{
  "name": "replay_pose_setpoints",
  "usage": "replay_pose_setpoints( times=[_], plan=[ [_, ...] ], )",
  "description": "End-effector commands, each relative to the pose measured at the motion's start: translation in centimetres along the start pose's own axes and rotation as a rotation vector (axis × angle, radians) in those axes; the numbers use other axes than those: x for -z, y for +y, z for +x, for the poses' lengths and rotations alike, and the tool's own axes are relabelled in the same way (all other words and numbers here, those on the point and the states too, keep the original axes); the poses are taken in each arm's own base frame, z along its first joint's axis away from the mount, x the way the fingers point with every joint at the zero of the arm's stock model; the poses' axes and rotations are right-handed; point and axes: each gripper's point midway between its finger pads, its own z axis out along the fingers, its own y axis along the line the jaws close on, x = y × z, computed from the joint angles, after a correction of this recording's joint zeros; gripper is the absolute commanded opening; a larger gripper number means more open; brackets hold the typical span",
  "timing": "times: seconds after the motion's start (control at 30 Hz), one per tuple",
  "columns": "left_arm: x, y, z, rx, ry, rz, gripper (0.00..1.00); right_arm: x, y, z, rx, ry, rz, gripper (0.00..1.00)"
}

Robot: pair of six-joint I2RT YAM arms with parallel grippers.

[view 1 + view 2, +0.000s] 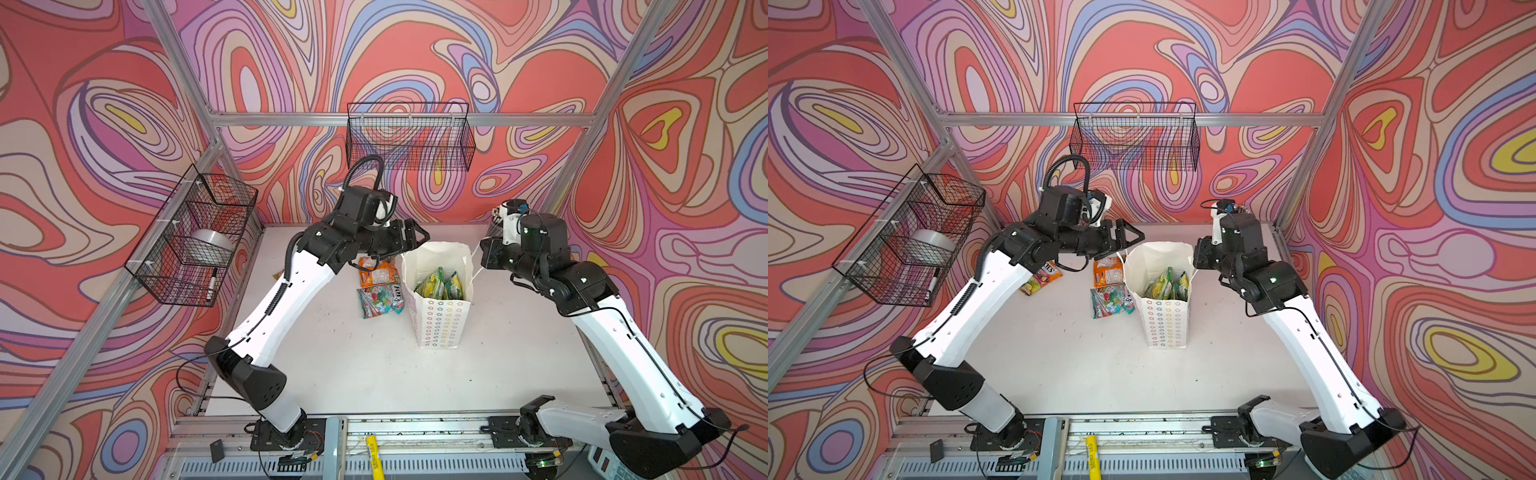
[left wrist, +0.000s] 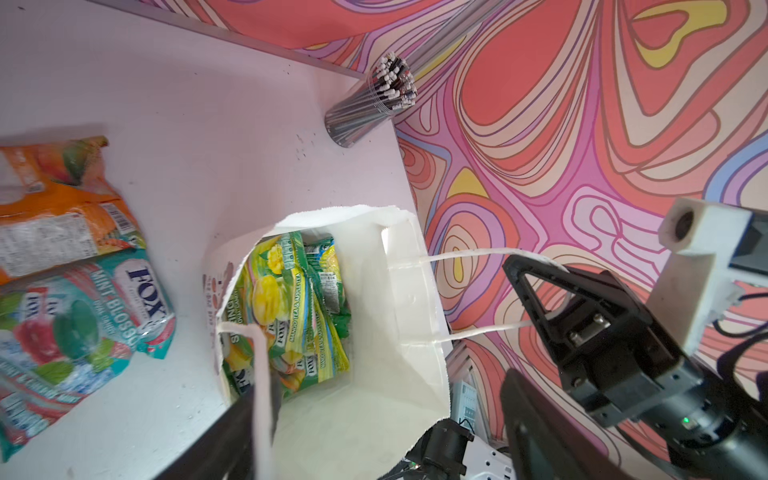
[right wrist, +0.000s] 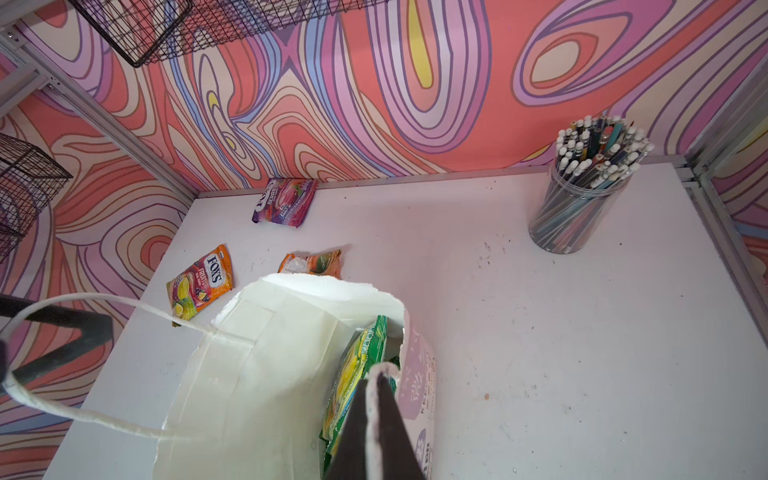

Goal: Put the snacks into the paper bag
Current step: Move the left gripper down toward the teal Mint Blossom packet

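Cord handle of the paper bag is clamped by the right gripper; the left gripper is held spread near FOX'S packets.

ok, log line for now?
left gripper open over bag | right gripper shut on handle | green snacks inside | orange snack, teal snack beside bag

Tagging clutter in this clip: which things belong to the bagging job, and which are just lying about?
Job: paper bag, green packets inside it, orange packet, teal packet, purple packet, Fruits packet.
Lying about: pencil cup, wire baskets, silver roll, yellow marker.
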Motion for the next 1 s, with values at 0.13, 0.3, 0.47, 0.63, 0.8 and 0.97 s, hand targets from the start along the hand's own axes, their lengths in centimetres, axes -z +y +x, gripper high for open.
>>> replay_pose_setpoints(
  times=[0.13,0.3,0.47,0.63,0.8,0.97],
  plan=[
    [4.3,-2.2,1.3,-0.2,-0.037,0.097,1.0,-0.6,0.4,-1.5,0.002,-0.086,-0.025,0.0],
    [5.0,0.6,2.1,-0.198,-0.025,-0.041,1.0,-0.2,0.4,-1.7,0.003,-0.101,-0.023,0.0],
    [5.7,7.5,5.4,-0.141,-0.031,-0.25,1.0,0.5,0.2,-1.7,-0.001,-0.106,-0.019,0.0],
    [5.0,13.9,10.3,-0.027,0.034,-0.347,1.0,0.1,1.0,-1.1,-0.013,-0.036,-0.054,0.0],
    [2.7,19.0,14.0,0.078,0.082,-0.404,1.0,-0.8,1.2,-0.7,-0.013,-0.014,-0.058,0.0],
    [-0.5,22.3,14.5,0.127,0.117,-0.444,1.0,-1.8,1.9,-0.4,-0.012,-0.005,-0.095,0.0]
  ],
)
